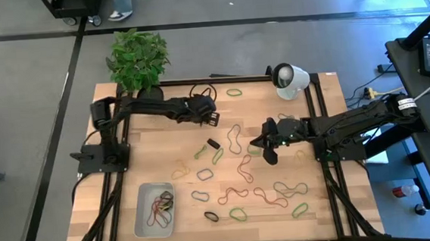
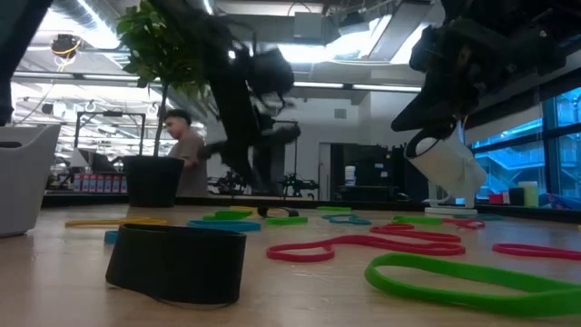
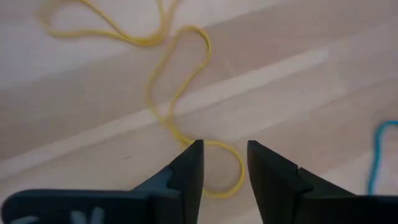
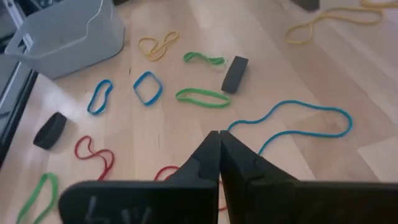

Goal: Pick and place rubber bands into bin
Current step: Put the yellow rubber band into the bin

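Left gripper (image 3: pixel 224 163) hangs low over the wooden table (image 1: pixel 323 204), its two dark fingers a little apart with nothing between them. A thin yellow rubber band (image 3: pixel 171 93) lies flat on the wood, and one end of its loop sits right under the fingertips. To do this step well, I think the fingers should go down on each side of that yellow strand, touch the wood, and then pinch, because the band is so thin and floppy. Right gripper (image 1: pixel 265 149) waits over the middle of the table with its fingers shut and empty. Many other rubber bands (image 1: pixel 239 191) lie scattered about. The grey bin (image 1: pixel 140 217) sits near the front left corner with a few bands inside.
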Tool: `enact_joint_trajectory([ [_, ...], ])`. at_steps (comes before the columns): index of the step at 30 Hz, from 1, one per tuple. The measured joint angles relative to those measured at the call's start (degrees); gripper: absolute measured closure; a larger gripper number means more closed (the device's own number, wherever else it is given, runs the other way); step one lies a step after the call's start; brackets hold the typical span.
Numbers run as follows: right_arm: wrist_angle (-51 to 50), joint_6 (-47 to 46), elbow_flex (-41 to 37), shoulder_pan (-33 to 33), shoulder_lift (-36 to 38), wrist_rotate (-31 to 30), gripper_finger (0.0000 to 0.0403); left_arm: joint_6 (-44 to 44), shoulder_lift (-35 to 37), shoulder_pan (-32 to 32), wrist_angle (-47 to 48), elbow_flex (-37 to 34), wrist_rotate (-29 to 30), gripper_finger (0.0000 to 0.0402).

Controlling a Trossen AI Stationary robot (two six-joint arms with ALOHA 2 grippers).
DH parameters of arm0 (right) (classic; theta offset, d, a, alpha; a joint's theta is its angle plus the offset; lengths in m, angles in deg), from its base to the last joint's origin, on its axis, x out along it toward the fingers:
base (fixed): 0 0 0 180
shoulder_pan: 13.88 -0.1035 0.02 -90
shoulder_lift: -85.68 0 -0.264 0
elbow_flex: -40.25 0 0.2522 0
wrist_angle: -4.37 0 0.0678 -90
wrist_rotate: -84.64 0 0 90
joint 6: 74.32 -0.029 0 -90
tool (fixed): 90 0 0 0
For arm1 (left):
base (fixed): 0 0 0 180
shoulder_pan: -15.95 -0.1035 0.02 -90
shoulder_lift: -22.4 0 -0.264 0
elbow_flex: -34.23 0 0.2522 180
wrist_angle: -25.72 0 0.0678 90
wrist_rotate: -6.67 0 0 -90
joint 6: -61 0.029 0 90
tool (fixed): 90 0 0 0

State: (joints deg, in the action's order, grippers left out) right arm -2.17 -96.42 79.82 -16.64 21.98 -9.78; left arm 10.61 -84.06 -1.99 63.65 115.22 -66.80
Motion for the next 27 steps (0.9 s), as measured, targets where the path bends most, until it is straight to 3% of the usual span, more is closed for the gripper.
enact_joint_trajectory([
  [10, 0.2, -3.2, 0.0, 0.0, 0.0, 0.0, 0.0396, -0.9, -6.8, -4.8, -2.3, 0.3, -4.0, 0.0293],
  [13, 0.3, -3.2, 0.0, 0.0, 0.0, -0.4, 0.0396, -0.9, -7.1, -5.4, -1.5, 0.3, -5.0, 0.0315],
  [18, 0.3, -3.1, 0.0, 0.0, 0.0, -2.0, 0.0396, 1.9, -7.2, -5.4, -0.6, 0.3, -4.9, 0.0390],
  [27, 0.3, -3.0, 0.0, 0.0, 0.0, -2.0, 0.0396, 3.7, -3.3, -3.9, 3.4, -0.3, -6.0, 0.0400],
])
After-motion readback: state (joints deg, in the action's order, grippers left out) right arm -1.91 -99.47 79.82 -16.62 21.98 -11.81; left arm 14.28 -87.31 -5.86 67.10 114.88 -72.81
